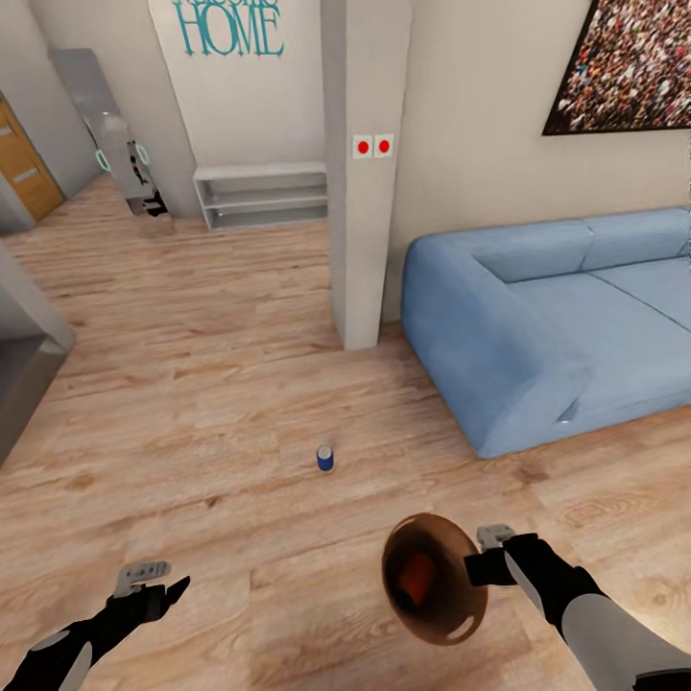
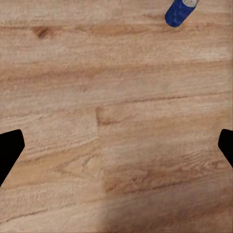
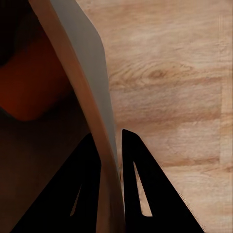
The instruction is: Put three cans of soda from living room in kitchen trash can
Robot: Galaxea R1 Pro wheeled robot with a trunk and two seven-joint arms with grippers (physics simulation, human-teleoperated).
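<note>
Clamped on the bin's point(image 1: 437, 576) rim, the right gripper point(image 1: 480, 566) carries it with an orange can point(image 1: 418, 576) inside. Ahead, the blue can point(image 1: 325, 457) stands upright on the floor point(image 1: 221, 403), nearer the empty, spread left gripper point(image 1: 158, 587).

Blue soda can point(image 1: 325, 458) with a silver top on pale brown wood-grain floor point(image 1: 211, 384); light blue sofa point(image 1: 537, 326); brown-lined trash can point(image 1: 434, 576) holds something orange, perhaps a can; black grippers; teal wall lettering point(image 1: 231, 29); two red buttons point(image 1: 372, 146)
</note>
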